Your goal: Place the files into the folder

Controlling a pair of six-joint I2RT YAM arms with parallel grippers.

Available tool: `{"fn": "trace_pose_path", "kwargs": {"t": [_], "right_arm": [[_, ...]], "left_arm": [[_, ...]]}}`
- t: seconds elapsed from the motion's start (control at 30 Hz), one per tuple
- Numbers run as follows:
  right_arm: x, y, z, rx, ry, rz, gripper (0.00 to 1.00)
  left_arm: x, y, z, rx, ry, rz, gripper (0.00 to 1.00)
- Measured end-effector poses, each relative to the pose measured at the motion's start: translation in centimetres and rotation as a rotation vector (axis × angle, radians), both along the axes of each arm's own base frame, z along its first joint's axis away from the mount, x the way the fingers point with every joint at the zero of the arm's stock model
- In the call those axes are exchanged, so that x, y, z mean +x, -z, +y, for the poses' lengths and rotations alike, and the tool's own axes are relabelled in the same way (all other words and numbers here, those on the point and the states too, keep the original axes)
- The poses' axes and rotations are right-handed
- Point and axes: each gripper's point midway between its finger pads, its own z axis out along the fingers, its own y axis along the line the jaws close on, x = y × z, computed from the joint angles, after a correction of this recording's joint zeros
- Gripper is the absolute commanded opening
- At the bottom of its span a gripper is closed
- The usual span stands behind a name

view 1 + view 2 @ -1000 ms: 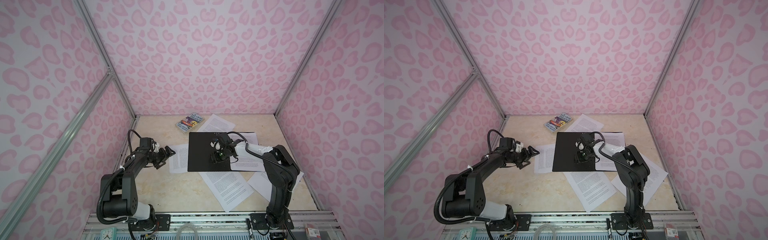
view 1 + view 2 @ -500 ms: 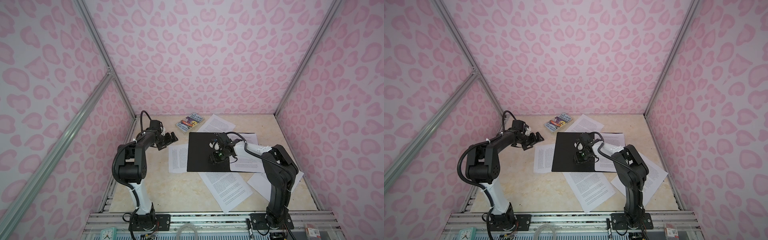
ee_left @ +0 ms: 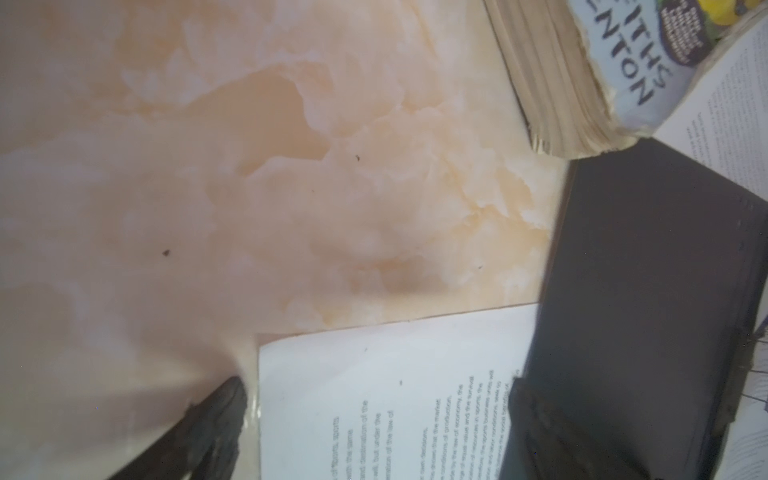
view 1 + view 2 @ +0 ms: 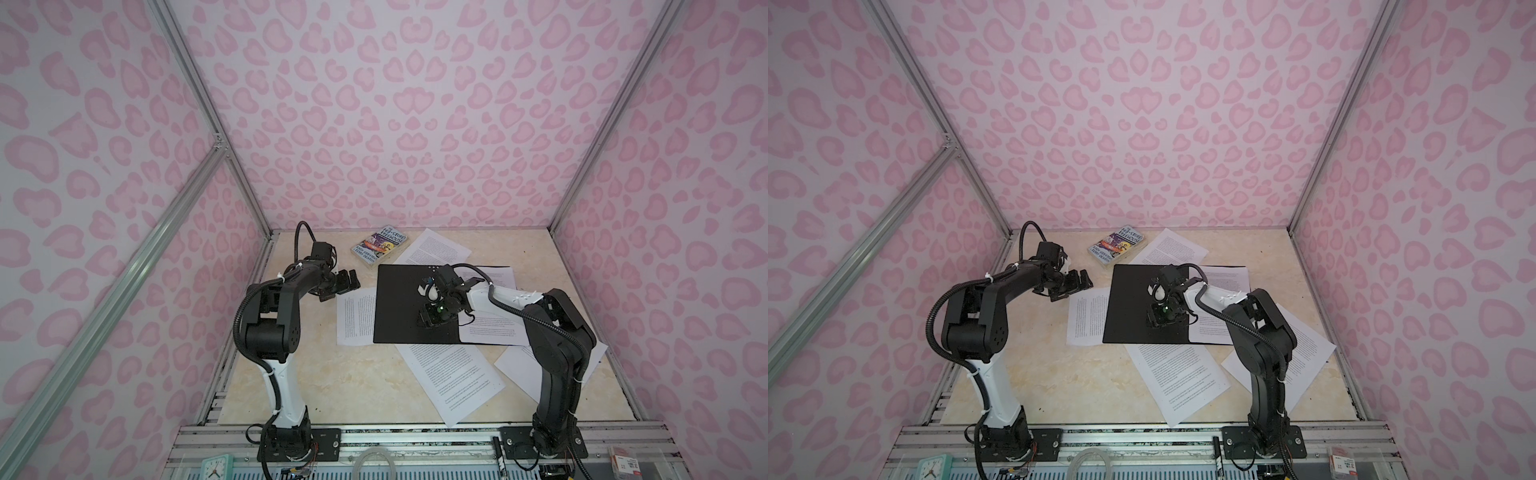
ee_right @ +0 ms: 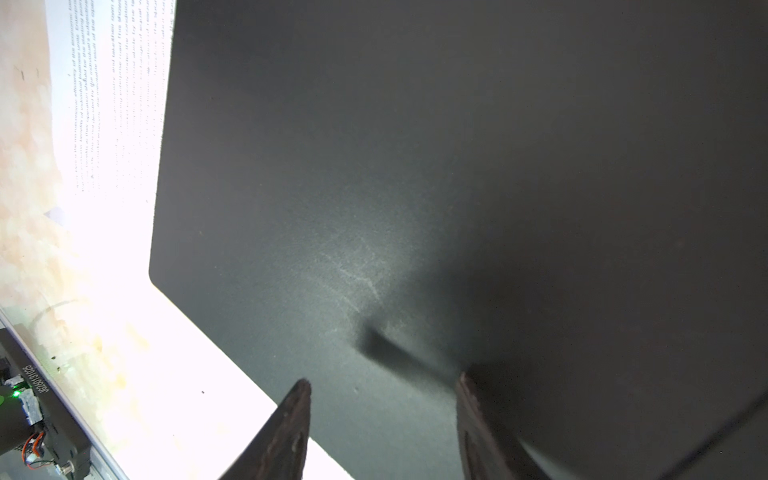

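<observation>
Swung farther since a second ago, the left gripper (image 4: 343, 284) hangs spread over a loose sheet's (image 4: 353, 320) far corner in both top views, with the right gripper (image 4: 430, 322) low over the open folder (image 4: 399, 299). Left wrist view: that sheet is tucked under the folder. Right wrist view: fingers (image 5: 291, 432) apart, pinching nothing (most files (image 4: 453, 374) remain outside).

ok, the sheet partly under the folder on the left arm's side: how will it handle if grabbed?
Likely floppy: the sheet is a single thin page lying flat on the table, so it should droop from a pinch. Probably hard to pinch, with no raised edge showing. One side lies under the folder, so pulling may drag or crease it.
</observation>
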Motion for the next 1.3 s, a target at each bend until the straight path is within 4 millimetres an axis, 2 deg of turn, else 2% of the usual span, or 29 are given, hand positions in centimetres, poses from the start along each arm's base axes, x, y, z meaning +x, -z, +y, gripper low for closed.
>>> {"fn": "trace_pose_path", "kwargs": {"t": [0.17,0.33,0.53,0.63,0.73,0.8,0.87,1.03,1.13,1.17,1.23,1.3], "right_arm": [[0.0,0.0,0.0,-0.001,0.0,0.007,0.57],[0.0,0.0,0.0,0.003,0.0,0.01,0.57],[0.0,-0.1,0.0,0.012,0.0,0.002,0.57],[0.0,-0.1,0.0,0.015,0.0,-0.001,0.57],[0.0,-0.3,0.1,0.019,0.0,-0.007,0.57],[-0.1,-0.5,0.2,0.031,-0.003,-0.007,0.56],[-0.3,-0.7,0.4,0.045,-0.009,0.002,0.57],[-1.0,-1.3,-0.4,0.033,0.012,0.046,0.59],[-0.5,-3.2,-1.2,0.041,0.039,0.035,0.61],[0.0,-4.4,-1.3,0.054,0.048,0.014,0.65],[1.0,-6.7,-1.6,0.084,0.071,-0.034,0.98],[2.0,-9.1,-2.0,0.109,0.09,-0.09,0.98]], "left_arm": [[-1.6,-0.6,-1.9,-0.187,0.01,0.001,0.99],[-3.3,-1.3,-1.9,-0.335,-0.018,0.017,0.99],[-6.8,-1.6,-1.9,-0.445,-0.055,0.09,1.0],[-7.4,-1.7,-2.2,-0.482,-0.053,0.096,0.97],[-7.5,-1.6,-2.4,-0.503,-0.065,0.103,0.87],[-7.4,-1.3,-2.4,-0.507,-0.072,0.108,0.76],[-7.4,-0.9,-2.4,-0.507,-0.083,0.121,0.61],[-7.5,-0.3,-2.2,-0.494,-0.098,0.139,0.38],[-7.3,-0.7,-2.3,-0.497,-0.101,0.136,0.13],[-7.3,-1.1,-2.3,-0.501,-0.107,0.135,0.07],[-7.1,-2.5,-2.3,-0.506,-0.1,0.111,0.05],[-7.1,-4.4,-2.4,-0.513,-0.095,0.073,0.04]]}}
